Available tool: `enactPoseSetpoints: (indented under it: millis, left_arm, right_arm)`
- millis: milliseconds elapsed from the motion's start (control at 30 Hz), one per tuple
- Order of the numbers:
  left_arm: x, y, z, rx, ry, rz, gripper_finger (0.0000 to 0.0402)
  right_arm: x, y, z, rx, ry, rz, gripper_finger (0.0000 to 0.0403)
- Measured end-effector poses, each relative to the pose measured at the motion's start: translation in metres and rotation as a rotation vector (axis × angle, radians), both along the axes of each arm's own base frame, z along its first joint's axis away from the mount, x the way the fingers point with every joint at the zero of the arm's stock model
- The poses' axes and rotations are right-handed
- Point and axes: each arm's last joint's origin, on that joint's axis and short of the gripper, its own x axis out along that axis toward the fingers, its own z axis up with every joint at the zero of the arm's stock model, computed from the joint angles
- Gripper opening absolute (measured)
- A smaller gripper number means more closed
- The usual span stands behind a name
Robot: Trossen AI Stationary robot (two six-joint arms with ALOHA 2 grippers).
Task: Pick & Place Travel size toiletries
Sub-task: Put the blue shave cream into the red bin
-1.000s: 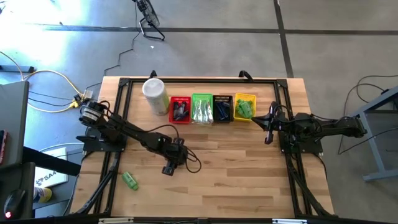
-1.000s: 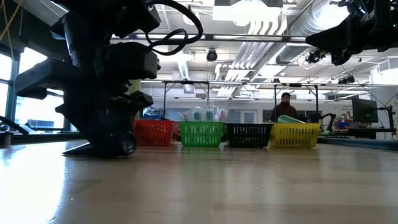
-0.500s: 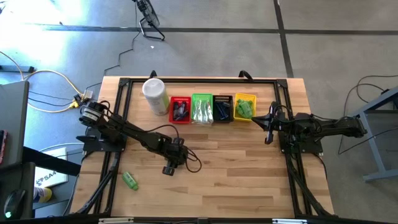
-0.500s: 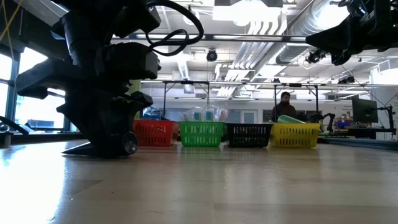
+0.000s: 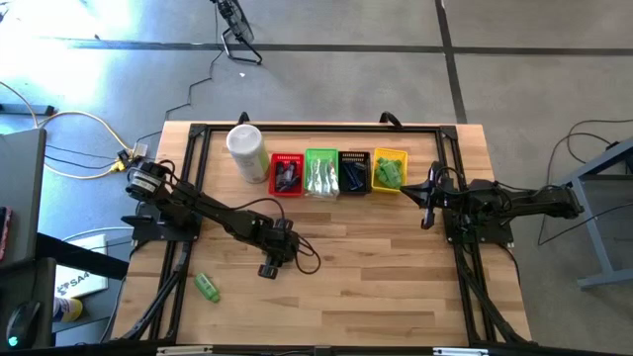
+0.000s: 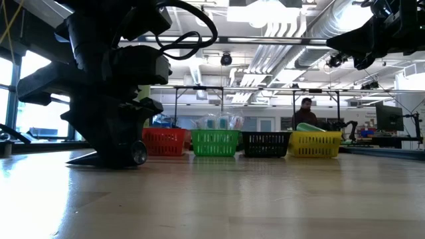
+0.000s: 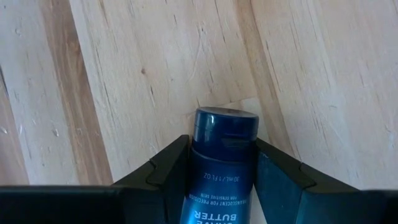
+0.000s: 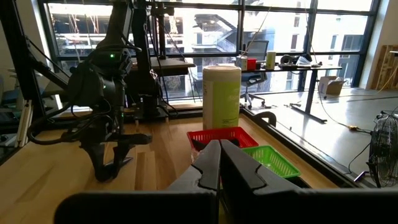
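- Landmark for all places: black basket (image 5: 354, 172), third in the row of four at the table's far edge, with the red basket (image 5: 287, 174) and green basket (image 5: 320, 173) on one side, the yellow basket (image 5: 390, 169) on the other, and a tall white canister (image 5: 246, 151) past the red one.
- Left gripper (image 5: 268, 268) sits low over the bare wood, well nearer the front of the table than the black basket and off toward the canister side. Its jaws are part-way closed on a dark blue tube (image 7: 219, 168), one finger pressed against each flank.
- Pinching across the narrow width looks sensible: the round body sits centred between the fingers and should not roll out.
- Tube's long axis runs straight out along the fingers, cap end pointing away from the wrist and lying on or just above the boards; I cannot tell which.
- Green mini bottle (image 5: 206, 287) lies loose on the table, farther still from the black basket, near the front corner on the left arm's side, slanted across the planks.
- Right gripper (image 8: 219, 163) waits just beyond the yellow basket, raised, fingers pressed together on nothing.
- Judging by the dark pieces already in it, the black basket is my guess for where the tube belongs.
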Motion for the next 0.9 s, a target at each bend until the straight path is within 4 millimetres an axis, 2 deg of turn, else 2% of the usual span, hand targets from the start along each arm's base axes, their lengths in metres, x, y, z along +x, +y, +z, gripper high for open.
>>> enactPoseSetpoints:
  millis: [567, 900]
  left_arm:
    - [-0.003, 0.002, 0.007, 0.023, -0.022, 0.014, 0.0153]
    - [-0.010, 0.006, 0.029, 0.065, -0.078, 0.050, 0.0153]
  right_arm:
    - [0.000, 0.000, 0.000, 0.000, 0.001, 0.000, 0.0003]
    - [0.000, 0.000, -0.001, 0.000, 0.005, 0.000, 0.0003]
